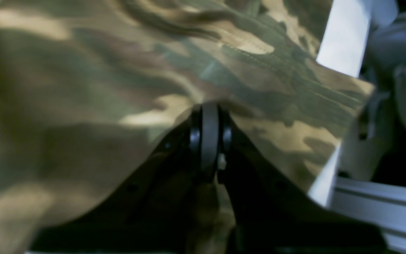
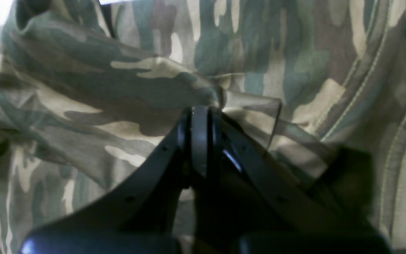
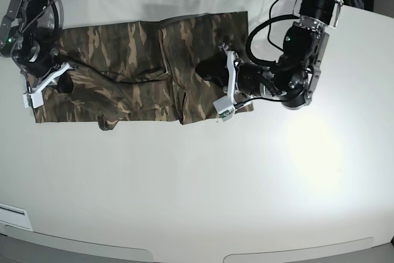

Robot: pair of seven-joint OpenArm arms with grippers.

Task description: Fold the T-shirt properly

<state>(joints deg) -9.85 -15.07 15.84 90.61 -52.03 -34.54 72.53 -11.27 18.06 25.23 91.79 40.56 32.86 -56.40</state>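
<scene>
Both our pincers are clamped on the T-shirt (image 3: 141, 72), which lies spread across the white table (image 3: 203, 177).

Our left gripper (image 1: 209, 121) has its jaws pressed together on a pinch of camouflage cloth; from its tips the fabric fans out ahead and to both sides, and a stitched hem runs just beyond it toward the right, where the shirt's edge ends against the table. Our right gripper (image 2: 200, 118) is likewise closed on a bunched fold, with rumpled cloth to its left and rows of seam stitching off to its right. From the base view we see the shirt stretched between the two pincers, the left one at one end and the right one at the other, with creases in the middle.
</scene>
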